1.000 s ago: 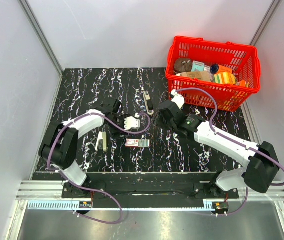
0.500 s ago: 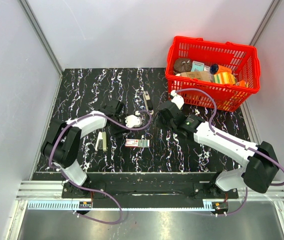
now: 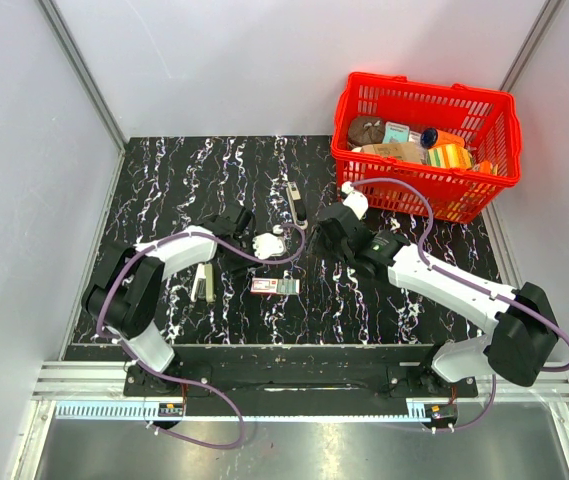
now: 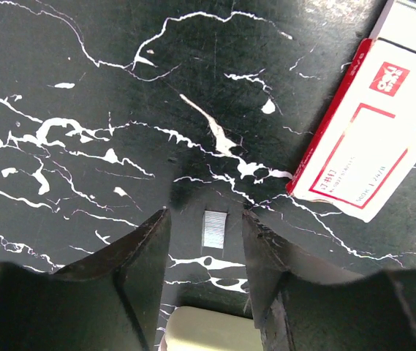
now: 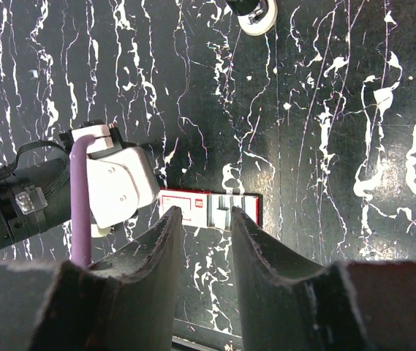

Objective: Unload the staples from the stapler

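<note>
Left gripper (image 4: 204, 221) jaws parted, straddling a staple strip (image 4: 214, 228) lying on the surface (image 4: 83, 88), no contact, right gripper (image 5: 205, 213) jaws parted, empty, above staple box (image 5: 193, 208).

One red basket (image 3: 424, 145). Left of it: one stapler (image 3: 297, 203), one staple box (image 3: 274, 286), one staple strip (image 4: 214, 227), one pale bar (image 3: 202, 282).

Robot lab cell, white panel walls (image 3: 264, 60), aluminium framing (image 3: 79, 383), black marbled tabletop (image 3: 184, 170)

The red and white box (image 4: 361, 146) has a red logo with white marks and several lines of print, both too small to read.
</note>
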Controlling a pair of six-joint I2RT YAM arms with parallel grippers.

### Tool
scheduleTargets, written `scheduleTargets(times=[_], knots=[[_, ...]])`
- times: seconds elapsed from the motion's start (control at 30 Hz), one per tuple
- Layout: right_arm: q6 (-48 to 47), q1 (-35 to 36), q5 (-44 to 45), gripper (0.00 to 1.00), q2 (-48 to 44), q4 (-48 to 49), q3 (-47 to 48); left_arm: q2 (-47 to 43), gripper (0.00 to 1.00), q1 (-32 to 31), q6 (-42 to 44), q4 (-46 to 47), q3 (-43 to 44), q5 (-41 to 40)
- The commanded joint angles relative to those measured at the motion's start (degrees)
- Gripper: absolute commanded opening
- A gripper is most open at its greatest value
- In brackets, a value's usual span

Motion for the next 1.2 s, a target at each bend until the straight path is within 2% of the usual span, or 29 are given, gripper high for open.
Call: scheduleTargets(times=[0.0,0.67,0.87,1.17], knots=[[0.7,-0.5,0.0,0.39,-0.8,1.9,-0.3,0.6,0.49,-0.2,-1.1,1.4,-2.0,-4.1],[0.8,-0.5,-0.5,0.39,-1.0,2.1,-0.6,-3.4,0.53,-0.1,0.2,1.8,-5.1,-4.0],[0.9,-0.5,-0.8,0.38,-1.1,2.2,-0.6,-1.6,0.4,-0.2,1.6,0.8,-4.7,-4.5],[0.5,-0.5,-0.8,0.38,-1.2,2.0,-0.2,-1.1,0.15,-0.1,1.1,-1.5,-3.4,-3.4]])
